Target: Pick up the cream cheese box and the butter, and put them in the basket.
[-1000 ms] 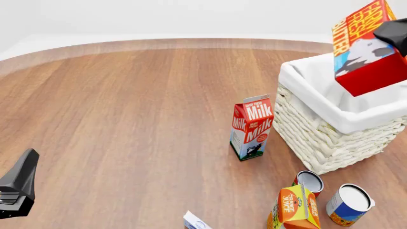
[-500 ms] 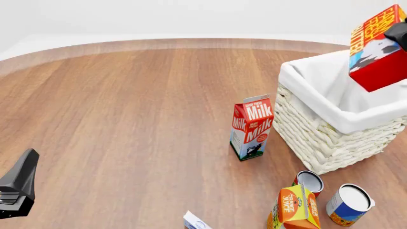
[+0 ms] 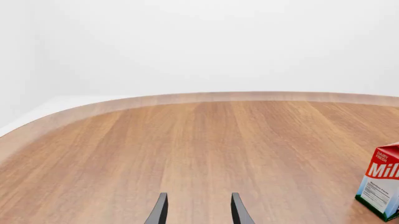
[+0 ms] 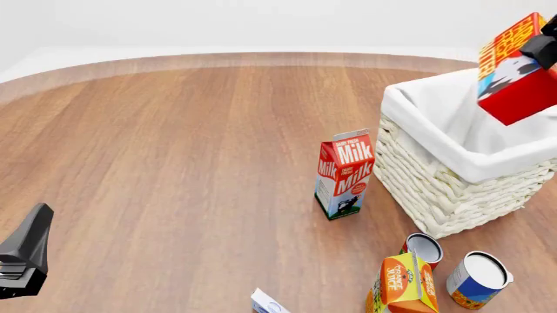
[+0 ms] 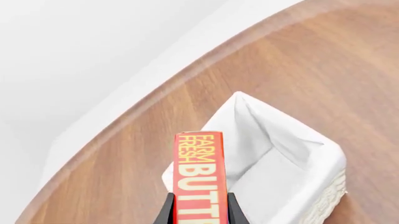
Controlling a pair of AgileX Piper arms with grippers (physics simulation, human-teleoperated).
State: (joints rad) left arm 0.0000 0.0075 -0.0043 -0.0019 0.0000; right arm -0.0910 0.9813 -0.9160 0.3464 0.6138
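The butter (image 4: pixel 516 70), a red-orange box, hangs tilted above the far right part of the basket (image 4: pixel 452 171), with my right gripper (image 4: pixel 546 40) shut on it. In the right wrist view the butter (image 5: pixel 198 175) sits between the two fingers, and the basket's white lining (image 5: pixel 283 165) lies below it. Only a corner of the cream cheese box (image 4: pixel 268 304) shows at the front edge of the table. My left gripper (image 4: pixel 26 253) hovers at the near left, and its fingers (image 3: pixel 159 210) stand open and hold nothing.
A red-and-white milk carton (image 4: pixel 344 173) stands just left of the basket, also seen as the carton (image 3: pixel 381 186) in the left wrist view. An orange juice carton (image 4: pixel 406 284) and two cans (image 4: pixel 424 248) (image 4: pixel 477 279) stand in front of the basket.
My right gripper carried the butter to the right over the basket, then barely moved in the last half second. The left arm stayed still.
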